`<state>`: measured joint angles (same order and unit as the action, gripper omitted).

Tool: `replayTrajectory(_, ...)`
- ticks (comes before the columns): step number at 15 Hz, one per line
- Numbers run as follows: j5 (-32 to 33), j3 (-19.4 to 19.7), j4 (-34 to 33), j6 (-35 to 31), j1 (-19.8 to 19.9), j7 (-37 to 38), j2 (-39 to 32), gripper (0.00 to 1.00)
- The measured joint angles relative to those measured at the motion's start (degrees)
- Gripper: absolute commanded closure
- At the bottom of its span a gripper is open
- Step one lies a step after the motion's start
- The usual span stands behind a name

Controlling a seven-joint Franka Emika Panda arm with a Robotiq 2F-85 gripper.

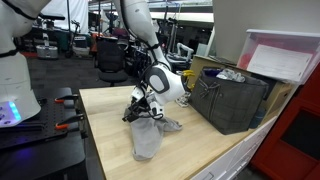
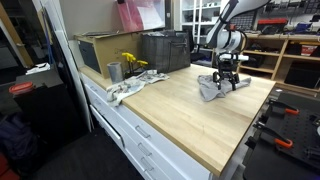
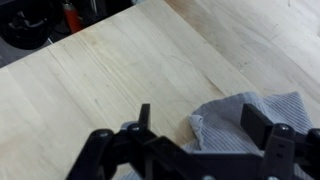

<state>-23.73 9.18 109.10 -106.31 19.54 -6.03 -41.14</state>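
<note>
A Franka arm's gripper [image 1: 140, 108] hangs with jaws spread wide over a crumpled grey cloth [image 1: 148, 140] near the middle of a wooden worktop [image 1: 105, 115]; the wrist view shows the cloth's edge [image 3: 235, 120] between the fingers [image 3: 145, 115]. A dark fabric tote [image 1: 232, 98] stands close along the far side, with a metal cup, something yellow and a second rag [image 2: 128, 90] well apart at one end. Bare wood lies open towards the front edge and the clamps [image 2: 285, 140].
</note>
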Motion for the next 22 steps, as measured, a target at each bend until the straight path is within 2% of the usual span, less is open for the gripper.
replayTrajectory(6,0.0,0.0,-1.4,0.0,0.0,0.9,-2.0,0.86)
replayTrajectory(8,0.0,0.0,-1.6,0.0,0.0,1.0,-2.5,0.98)
replayTrajectory(16,-0.5,-2.0,-2.1,0.2,-0.7,2.5,-2.4,0.99)
replayTrajectory(22,-3.5,-5.0,-5.3,4.1,-3.6,8.5,1.3,0.99)
